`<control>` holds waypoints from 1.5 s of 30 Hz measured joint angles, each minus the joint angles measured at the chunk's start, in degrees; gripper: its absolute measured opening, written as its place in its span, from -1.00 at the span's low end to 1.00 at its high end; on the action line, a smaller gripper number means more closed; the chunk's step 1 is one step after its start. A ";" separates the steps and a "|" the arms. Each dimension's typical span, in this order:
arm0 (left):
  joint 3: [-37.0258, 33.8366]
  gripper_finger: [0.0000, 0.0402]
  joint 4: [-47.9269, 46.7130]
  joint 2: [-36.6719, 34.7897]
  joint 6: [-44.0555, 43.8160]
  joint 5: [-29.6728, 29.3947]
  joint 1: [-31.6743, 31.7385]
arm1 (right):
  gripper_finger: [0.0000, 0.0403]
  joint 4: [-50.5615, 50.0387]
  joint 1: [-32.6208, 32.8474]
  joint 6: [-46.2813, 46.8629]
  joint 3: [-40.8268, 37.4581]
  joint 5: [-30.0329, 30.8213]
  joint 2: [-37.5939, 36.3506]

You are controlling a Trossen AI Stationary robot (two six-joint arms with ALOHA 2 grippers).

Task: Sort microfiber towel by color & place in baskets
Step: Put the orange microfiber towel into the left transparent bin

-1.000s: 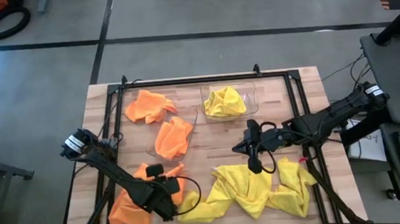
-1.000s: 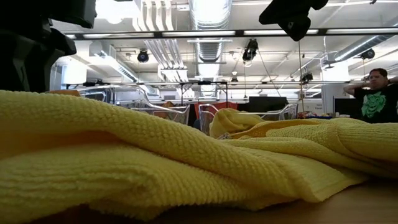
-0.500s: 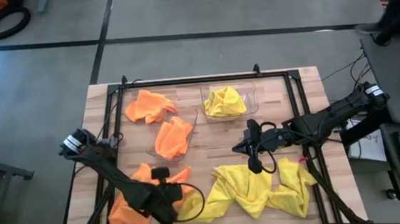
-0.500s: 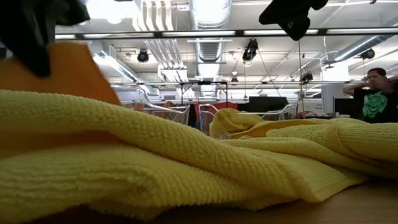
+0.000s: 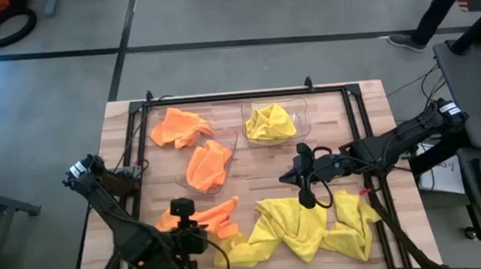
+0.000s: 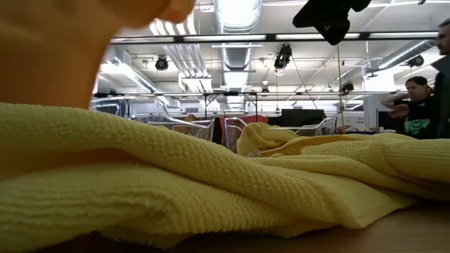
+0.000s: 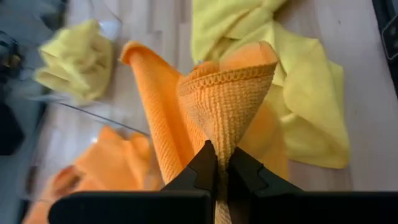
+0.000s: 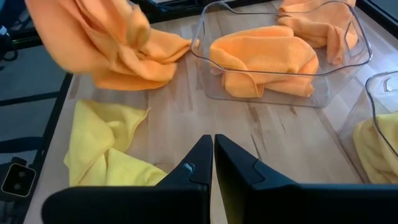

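My left gripper [image 5: 185,231] is over the table's near-left part, shut on an orange towel [image 5: 217,215], which also fills the low view's upper left [image 6: 56,56]. My right gripper [image 5: 305,201] hangs shut above the heap of yellow towels [image 5: 308,228] near the table's near edge and touches nothing. One clear basket [image 5: 227,160] holds an orange towel [image 5: 207,166]. The other basket [image 5: 301,112] holds a yellow towel [image 5: 270,122]. Another orange towel [image 5: 178,126] lies at the far left, beside the first basket. My left gripper pinches the orange towel between its two fingers at a bunched fold with a hemmed edge [image 7: 219,127], several layers thick. The cloth is raised off the table at the fingers and drapes away from them. Its far end [image 7: 134,56] trails down toward the table.
A black metal frame [image 5: 360,125] runs around the work area. Bare wood [image 5: 261,171] lies between the baskets and the yellow heap. People [image 6: 422,105] stand in the room beyond the table.
My left gripper has risen from the table's near-left corner and drawn the orange towel up with it. The towel, which lay rumpled there, now hangs bunched from the fingers and rises into the low view. My right arm has kept still.
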 joint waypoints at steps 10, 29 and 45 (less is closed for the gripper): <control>13.51 -1.00 -13.38 0.00 0.02 -12.35 -1.64 | -0.94 0.00 0.00 -0.71 0.00 0.00 0.00; 26.40 -1.00 -15.42 -1.18 8.69 -38.21 2.17 | -0.94 0.00 0.00 -1.47 0.00 0.00 0.00; 5.74 -1.00 -14.63 -10.06 6.95 -27.62 20.78 | -0.94 -0.02 0.00 -2.06 0.00 0.00 0.00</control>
